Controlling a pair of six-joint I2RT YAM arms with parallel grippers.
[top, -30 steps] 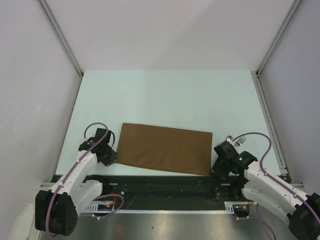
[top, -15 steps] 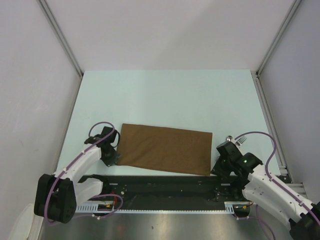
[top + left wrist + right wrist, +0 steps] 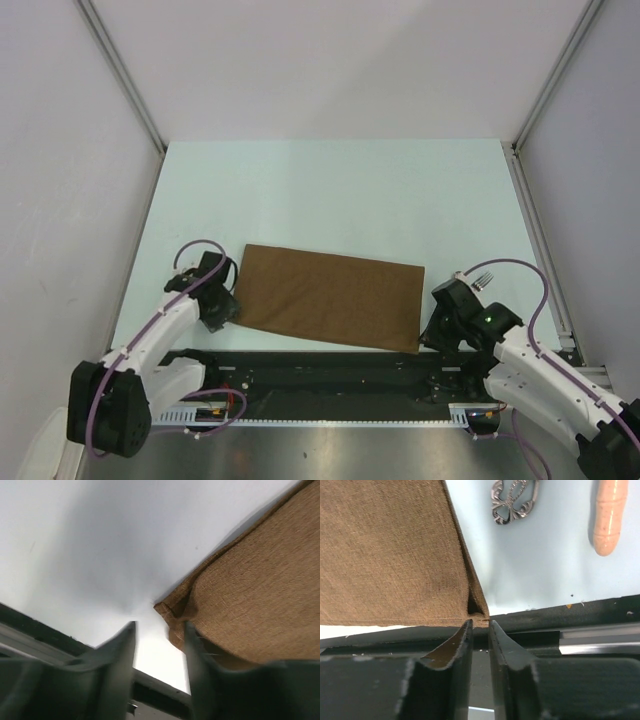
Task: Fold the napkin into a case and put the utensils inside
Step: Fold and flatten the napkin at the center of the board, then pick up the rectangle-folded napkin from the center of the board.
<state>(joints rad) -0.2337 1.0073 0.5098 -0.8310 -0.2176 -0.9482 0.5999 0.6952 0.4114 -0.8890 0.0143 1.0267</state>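
The dark-brown napkin (image 3: 330,298) lies flat as a folded rectangle near the table's front edge. My left gripper (image 3: 224,312) is at its near left corner. In the left wrist view the left gripper (image 3: 159,630) is open, and the napkin's creased corner (image 3: 172,607) lies just past the fingertips, touching neither. My right gripper (image 3: 432,336) is at the near right corner. Its jaws stand narrowly apart in the right wrist view (image 3: 479,626), the napkin corner (image 3: 479,615) right at their tips. The utensils lie right of the napkin: fork tines (image 3: 483,277), an ornate silver handle (image 3: 515,502) and a pale tan handle (image 3: 609,515).
A black rail (image 3: 320,372) runs along the table's near edge, directly under both grippers. White enclosure walls with metal posts (image 3: 122,75) close in the left, right and back sides. The pale table top (image 3: 330,195) stretches behind the napkin.
Both grippers were shut on the napkin's near corners and have now opened, letting them go. The left gripper shifted slightly along the left corner. The napkin has stayed in place.
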